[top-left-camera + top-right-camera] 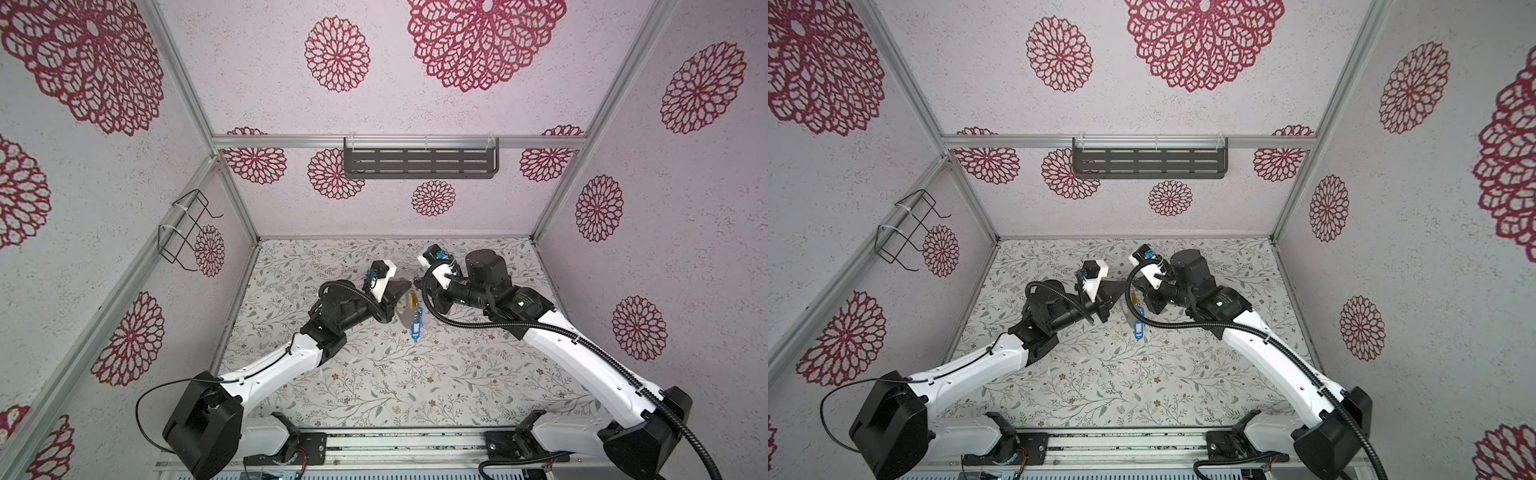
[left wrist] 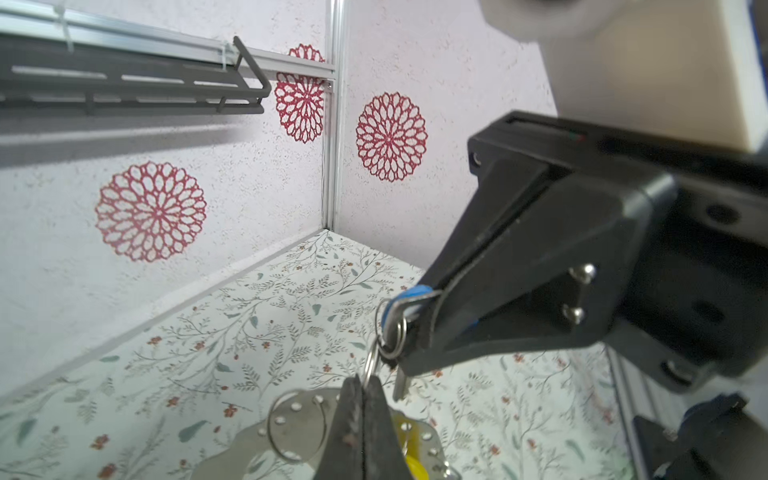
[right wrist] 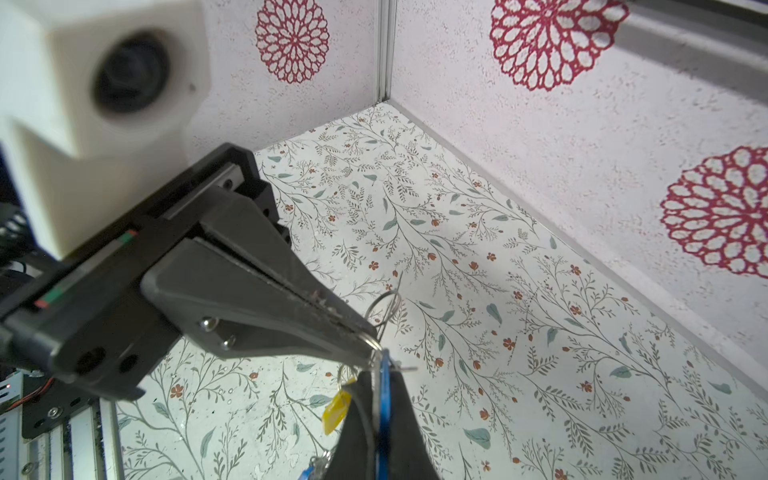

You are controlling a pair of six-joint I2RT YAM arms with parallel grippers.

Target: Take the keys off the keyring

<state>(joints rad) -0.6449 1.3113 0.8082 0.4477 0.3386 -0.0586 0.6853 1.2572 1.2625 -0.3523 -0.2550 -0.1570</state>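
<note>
In the left wrist view my left gripper (image 2: 362,380) is shut, with a small silver loop (image 2: 371,360) sticking out of its tip. The keyring (image 2: 299,415), a flat grey hoop with small holes, lies right behind its fingers. My right gripper (image 3: 379,374) is shut on a blue key tag (image 3: 384,399). The two tips meet above the table's middle in both top views. Under them hang a yellow tag (image 1: 412,300), a blue tag (image 1: 415,329) and the keyring (image 1: 404,318). The yellow tag (image 3: 336,409) dangles beside the right fingers.
The floral table (image 1: 374,374) is boxed in by patterned walls. A dark slotted shelf (image 1: 419,162) hangs on the back wall and a black wire rack (image 1: 187,232) on the left wall. Both arm bases stand at the front edge.
</note>
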